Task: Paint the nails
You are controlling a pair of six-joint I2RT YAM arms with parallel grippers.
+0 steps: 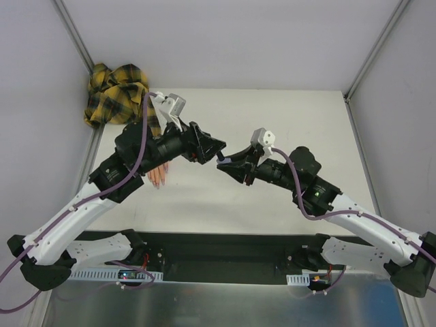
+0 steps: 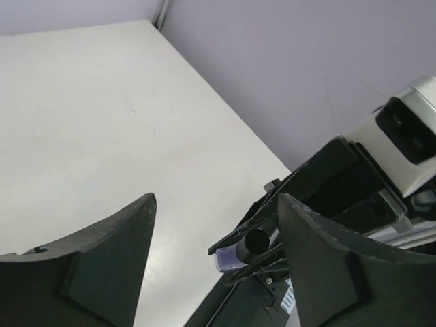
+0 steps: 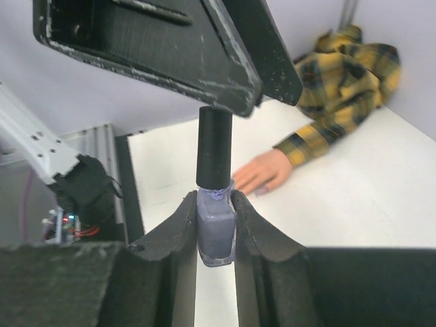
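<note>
Right claw clamps the purple bottle upright, likely so the released left claw can take its black cap. The nails rest on the counter, left of centre.

Glossy bottle, matt black cap

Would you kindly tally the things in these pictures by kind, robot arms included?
Robot arms: 2 (left, right)
Nail polish bottle: 1
Fake hand in plaid sleeve: 1
Total: 4
</note>
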